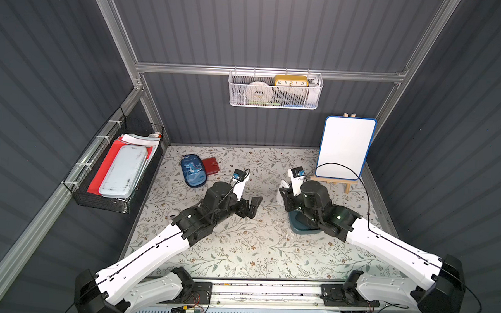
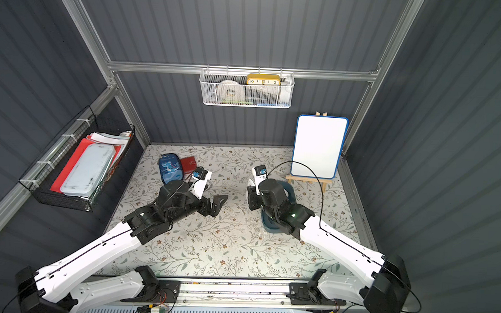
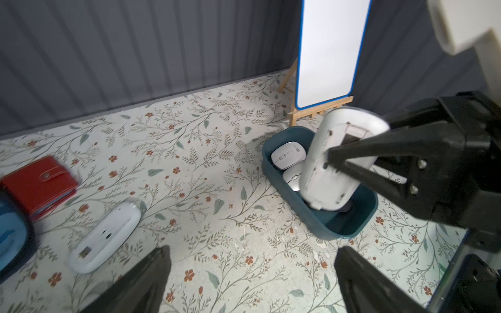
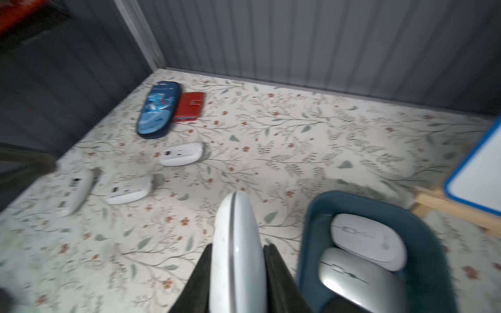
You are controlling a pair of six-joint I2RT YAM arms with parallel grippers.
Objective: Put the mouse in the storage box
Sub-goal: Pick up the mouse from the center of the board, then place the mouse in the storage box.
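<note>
Three mice (image 4: 368, 241) in box (image 3: 320, 222); my right gripper (image 4: 238, 246) clamps fourth mouse (image 4: 235, 216) edge-up at box's 10 o'clock. Next: shift over box, release. Left gripper (image 3: 252, 252) wide, empty.

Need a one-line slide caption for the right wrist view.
Right tool pinches a white mouse on edge by the teal storage box holding three mice.

The right arm (image 1: 385, 244) hides most of the storage box (image 1: 302, 230).
</note>
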